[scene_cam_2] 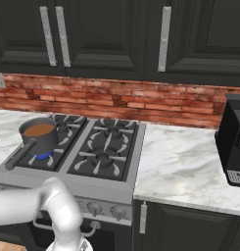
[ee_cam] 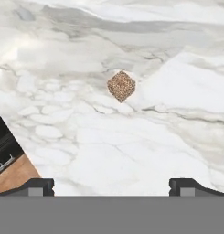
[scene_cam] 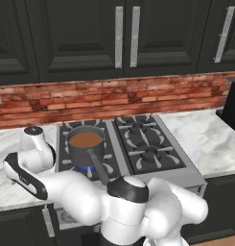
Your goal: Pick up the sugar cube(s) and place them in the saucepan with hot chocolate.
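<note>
Little of the task appears to be done: one brownish speckled sugar cube (ee_cam: 121,86) is seen lying on the marble worktop (ee_cam: 145,137), untouched, and nothing is seen floating in the hot chocolate, though so small a lump could hardly be made out there. The gripper (ee_cam: 111,186) is held above the worktop with the fingers (ee_cam: 38,186) spread wide and empty, the cube lying ahead of them, roughly midway between the tips but well apart from both. The saucepan (scene_cam: 86,145) is stood on the front left burner of the stove (scene_cam: 138,144), its liquid smooth and orange-brown, its long straight handle pointed toward the stove's front edge and the robot. The cube has no long axis to speak of; in the hand view it is turned corner-on, like a diamond, so its faces are set obliquely to the line between the fingers. Reaching, grasping, carrying and dropping are judged to be still left.
</note>
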Motion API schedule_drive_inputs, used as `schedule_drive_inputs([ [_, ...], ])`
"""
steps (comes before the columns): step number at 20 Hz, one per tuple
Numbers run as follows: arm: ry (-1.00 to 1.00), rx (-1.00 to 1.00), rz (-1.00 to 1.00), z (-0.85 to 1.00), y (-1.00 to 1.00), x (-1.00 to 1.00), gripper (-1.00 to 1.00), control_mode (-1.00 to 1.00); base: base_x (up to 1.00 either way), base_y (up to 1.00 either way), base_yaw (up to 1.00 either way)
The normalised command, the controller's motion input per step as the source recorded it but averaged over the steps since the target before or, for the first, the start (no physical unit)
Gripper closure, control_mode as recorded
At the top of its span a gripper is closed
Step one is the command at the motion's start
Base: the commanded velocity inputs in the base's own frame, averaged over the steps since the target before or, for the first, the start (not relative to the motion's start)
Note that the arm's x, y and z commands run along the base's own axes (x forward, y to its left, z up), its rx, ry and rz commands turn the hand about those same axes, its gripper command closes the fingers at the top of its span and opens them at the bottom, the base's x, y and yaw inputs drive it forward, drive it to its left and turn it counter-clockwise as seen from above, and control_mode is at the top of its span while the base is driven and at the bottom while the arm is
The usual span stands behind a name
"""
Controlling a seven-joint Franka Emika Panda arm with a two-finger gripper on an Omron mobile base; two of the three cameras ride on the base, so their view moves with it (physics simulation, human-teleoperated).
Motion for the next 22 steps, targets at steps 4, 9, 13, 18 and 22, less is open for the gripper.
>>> schedule_drive_inputs([
  [4, 0.02, -0.08, 0.0, 0.0, 0.23, 0.0, -1.0, -1.0, 0.0, 0.0, 0.0],
  [9, 0.06, -0.06, 0.0, -0.02, 0.22, 0.02, -1.0, -1.0, 0.0, 0.0, 0.0],
  [13, 0.09, -0.01, 0.0, -0.19, 0.0, 0.06, -1.0, -1.0, 0.0, 0.0, 0.0],
  [18, 0.04, 0.0, 0.0, -0.3, 0.0, 0.12, -1.0, -1.0, 0.0, 0.0, 0.0],
  [22, 0.01, 0.0, 0.0, -0.15, 0.0, 0.08, -1.0, -1.0, 0.0, 0.0, 0.0],
])
